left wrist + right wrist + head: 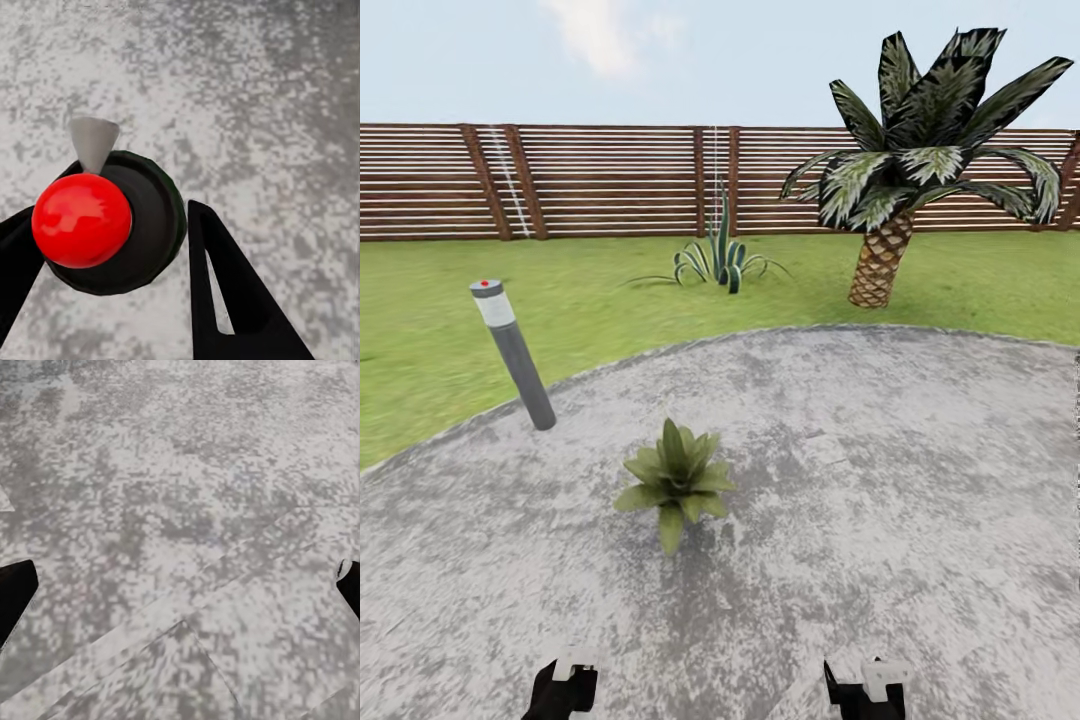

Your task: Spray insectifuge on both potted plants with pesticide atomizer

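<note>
The pesticide atomizer [142, 225] appears end-on in the left wrist view: a dark round body with a red cap and a grey cone nozzle. My left gripper [112, 214] is shut on it, one black finger on each side. One potted plant [675, 482], a low rosette of broad green leaves, stands on the grey paving [880, 480] just ahead of both arms. Its pot is hidden under the leaves. My right gripper [180, 577] hangs open over bare paving with nothing between its fingers. Both grippers, left [565, 690] and right [865, 690], sit at the near edge of the head view.
A grey bollard light [515, 355] leans at the paving's left edge. Beyond it lie the lawn [440, 320], a striped agave [720, 262], a palm [900, 170] at the right and the slatted wood fence [610, 180].
</note>
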Robot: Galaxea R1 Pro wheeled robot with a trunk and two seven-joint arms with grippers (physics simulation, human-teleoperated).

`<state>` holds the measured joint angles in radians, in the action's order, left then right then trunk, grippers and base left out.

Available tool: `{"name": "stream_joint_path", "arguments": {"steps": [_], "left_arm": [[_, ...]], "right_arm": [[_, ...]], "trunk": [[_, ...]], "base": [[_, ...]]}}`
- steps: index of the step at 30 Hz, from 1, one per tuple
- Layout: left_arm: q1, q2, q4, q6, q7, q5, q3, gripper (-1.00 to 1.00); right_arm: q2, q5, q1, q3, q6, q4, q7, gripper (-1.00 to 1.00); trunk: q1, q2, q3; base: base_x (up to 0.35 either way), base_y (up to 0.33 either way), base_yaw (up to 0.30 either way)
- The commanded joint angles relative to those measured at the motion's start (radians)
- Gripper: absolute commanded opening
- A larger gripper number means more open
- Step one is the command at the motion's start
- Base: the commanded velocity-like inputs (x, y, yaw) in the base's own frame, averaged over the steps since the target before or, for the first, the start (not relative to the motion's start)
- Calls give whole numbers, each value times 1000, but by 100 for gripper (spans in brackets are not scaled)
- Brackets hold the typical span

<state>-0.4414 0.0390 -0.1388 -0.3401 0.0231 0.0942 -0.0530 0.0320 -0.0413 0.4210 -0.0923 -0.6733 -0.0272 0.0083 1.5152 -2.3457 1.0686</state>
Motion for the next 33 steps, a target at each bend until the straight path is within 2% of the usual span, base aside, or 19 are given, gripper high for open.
{"name": "stream_joint_path", "arguments": {"steps": [1,6,20,29,31,32,33], "left_arm": [[0,0,1,-3,3,10,-5,-100],[0,0,1,-3,3,10,-5,-100],[0,0,1,-3,3,12,-5,-100],[-2,1,-12,-2,-12,19,7,-100],[-2,2,-15,2,-39,36,27,-100],[-13,9,-17,8,-121,70,74,-100],[-16,12,-18,11,-162,80,87,-100]], "right_arm": [[0,-5,1,-6,-3,1,1,100],[-1,-5,1,-7,-3,1,1,100],[-3,-6,1,-6,-3,1,1,100],[6,-4,1,-5,-3,-4,4,100],[8,-2,1,-7,-3,-11,8,100],[11,5,1,-10,-3,-52,11,100],[13,18,1,-13,-2,-77,12,100]], "trunk": [[0,0,1],[0,0,1],[0,0,1],[0,0,1],[0,0,1],[0,0,1],[0,0,1]], "base": [[336,162,-246],[314,191,-174],[282,208,-3],[40,28,0],[1,0,0],[0,0,0],[0,0,0]]}}
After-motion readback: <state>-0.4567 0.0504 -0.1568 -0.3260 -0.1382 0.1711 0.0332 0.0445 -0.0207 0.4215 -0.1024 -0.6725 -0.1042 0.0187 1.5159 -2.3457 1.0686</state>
